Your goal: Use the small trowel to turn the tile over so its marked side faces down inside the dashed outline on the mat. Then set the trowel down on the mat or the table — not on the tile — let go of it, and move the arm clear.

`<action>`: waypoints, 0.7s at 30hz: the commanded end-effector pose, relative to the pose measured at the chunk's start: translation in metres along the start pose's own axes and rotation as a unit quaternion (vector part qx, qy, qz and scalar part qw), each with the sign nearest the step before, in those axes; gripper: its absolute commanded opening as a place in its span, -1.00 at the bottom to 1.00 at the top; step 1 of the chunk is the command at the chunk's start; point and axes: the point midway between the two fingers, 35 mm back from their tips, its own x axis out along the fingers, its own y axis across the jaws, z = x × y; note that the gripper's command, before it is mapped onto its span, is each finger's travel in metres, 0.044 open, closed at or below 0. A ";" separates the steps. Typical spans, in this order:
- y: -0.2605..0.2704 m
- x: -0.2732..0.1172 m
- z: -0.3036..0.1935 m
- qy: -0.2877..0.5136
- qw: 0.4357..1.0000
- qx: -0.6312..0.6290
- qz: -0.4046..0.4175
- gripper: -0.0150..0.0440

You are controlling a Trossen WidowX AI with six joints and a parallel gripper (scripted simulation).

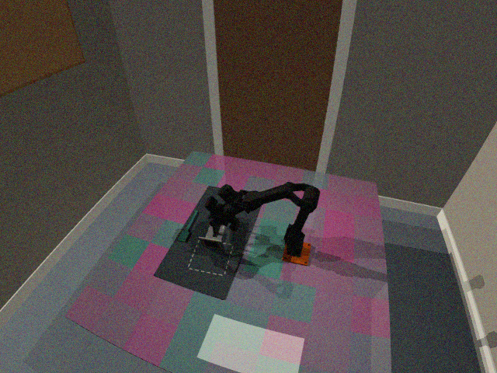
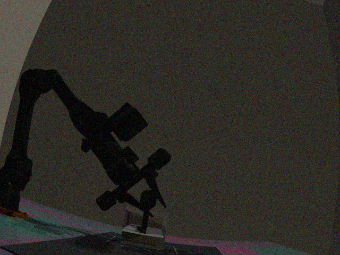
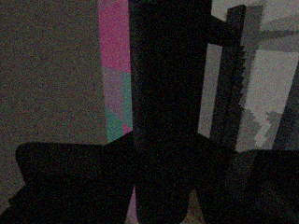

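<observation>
My gripper [image 1: 225,229] [image 2: 158,210] is shut on the small trowel [image 2: 144,224] [image 3: 168,93], whose dark handle hangs between the fingers and fills the middle of the wrist view. Its pale blade is low over the mat [image 1: 190,283]. The tile [image 1: 208,239] is tipped up steeply at the blade's front, seen nearly edge-on in the top view as a thin pale line. It is at the rear side of the dashed outline [image 1: 206,272]. The exterior view is too dim to separate tile and blade well. The marked side is not readable.
A teal tool [image 1: 185,234] lies along the mat's left edge. The arm's orange base plate [image 1: 297,259] is to the right of the mat. A bright patch [image 1: 234,337] lies on the patchwork table [image 1: 148,335] in front.
</observation>
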 end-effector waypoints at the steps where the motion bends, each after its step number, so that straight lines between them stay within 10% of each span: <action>1: 0.005 -0.002 0.000 -0.004 1.000 0.000 0.009 -0.49; 21: 0.027 -0.022 0.061 -0.006 1.000 -0.002 0.009 -0.49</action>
